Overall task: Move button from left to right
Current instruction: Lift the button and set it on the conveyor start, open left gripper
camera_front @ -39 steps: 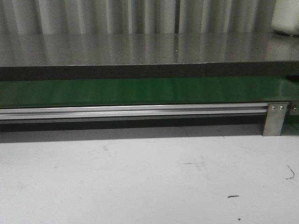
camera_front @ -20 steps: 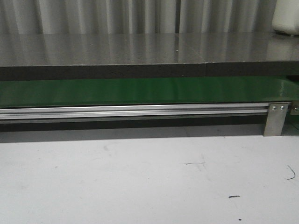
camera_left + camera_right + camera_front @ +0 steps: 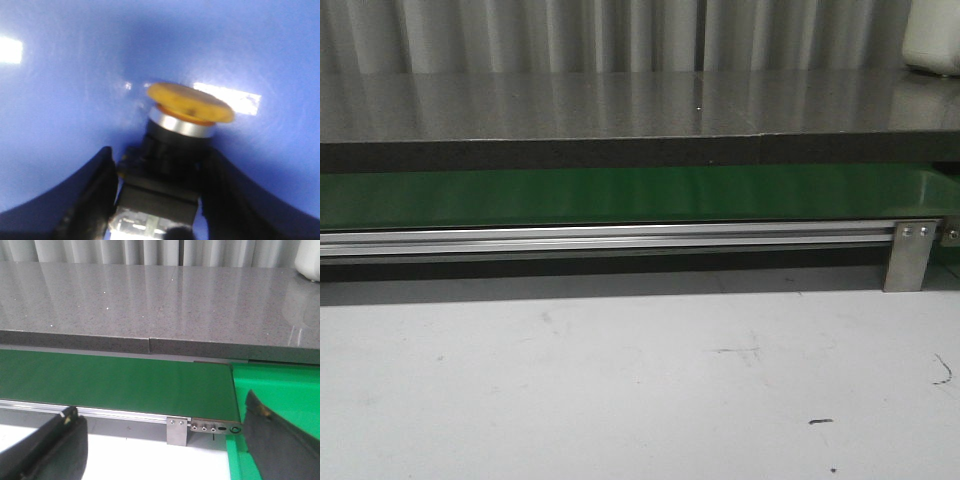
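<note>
Grey stone countertop [image 3: 620, 105] spans the back of the front view, with pale vertical panelling behind it and a whitish object [image 3: 932, 38] at its far right corner. Below it runs a green conveyor belt [image 3: 620, 195], edged by an aluminium rail [image 3: 600, 238] that ends at a small metal bracket [image 3: 908, 255] on the right. Nearest the camera lies the pale grey surface [image 3: 620, 390], scuffed and marked with a few dark specks; neither arm shows in this view. From the right wrist camera, the right hand [image 3: 160, 450] is released, its two dark fingers [image 3: 50, 450] spread wide with nothing between them, above the belt's end and beside a bright green tray [image 3: 280, 390]. From the left wrist camera, the left hand [image 3: 157, 200] is grasping the button [image 3: 172, 150] by its black body, a finger pressed to each side, the orange-yellow cap and silver collar standing clear above the fingertips. Behind the button is a glossy blue background [image 3: 75, 75], blurred, possibly the inside of a bin, though I cannot tell whether the button rests on it or is lifted.
</note>
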`<action>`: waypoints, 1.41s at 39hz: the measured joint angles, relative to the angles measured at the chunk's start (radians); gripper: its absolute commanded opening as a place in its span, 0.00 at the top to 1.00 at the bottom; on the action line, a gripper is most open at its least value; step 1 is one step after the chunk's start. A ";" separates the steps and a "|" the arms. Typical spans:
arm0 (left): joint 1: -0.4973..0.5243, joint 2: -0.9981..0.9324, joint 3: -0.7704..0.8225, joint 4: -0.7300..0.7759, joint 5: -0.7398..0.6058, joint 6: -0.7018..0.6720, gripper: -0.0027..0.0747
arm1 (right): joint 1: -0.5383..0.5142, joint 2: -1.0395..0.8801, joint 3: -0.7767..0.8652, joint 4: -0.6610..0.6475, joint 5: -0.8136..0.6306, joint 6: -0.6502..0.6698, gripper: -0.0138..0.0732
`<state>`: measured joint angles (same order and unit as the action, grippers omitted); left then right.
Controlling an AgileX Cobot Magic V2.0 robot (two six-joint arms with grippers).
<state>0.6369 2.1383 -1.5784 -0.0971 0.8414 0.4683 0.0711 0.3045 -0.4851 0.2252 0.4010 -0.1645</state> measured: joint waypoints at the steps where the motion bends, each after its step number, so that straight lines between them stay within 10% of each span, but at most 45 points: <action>1: 0.000 0.000 -0.003 0.002 0.008 0.000 0.82 | 0.000 0.000 0.000 0.000 0.000 0.000 0.10; 19: -0.013 -0.102 -0.033 -0.076 0.049 0.002 0.84 | 0.000 0.000 0.000 0.000 0.000 0.000 0.10; 44: -0.360 -0.238 -0.037 -0.094 0.181 -0.186 0.84 | 0.000 0.000 0.000 0.000 0.000 0.000 0.10; 55: -0.417 -0.173 -0.037 -0.056 0.161 -0.234 0.59 | 0.000 0.000 0.000 0.000 0.000 0.000 0.10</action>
<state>0.2200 1.9653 -1.6152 -0.1535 1.0022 0.2339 0.0711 0.3045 -0.4851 0.2252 0.4010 -0.1645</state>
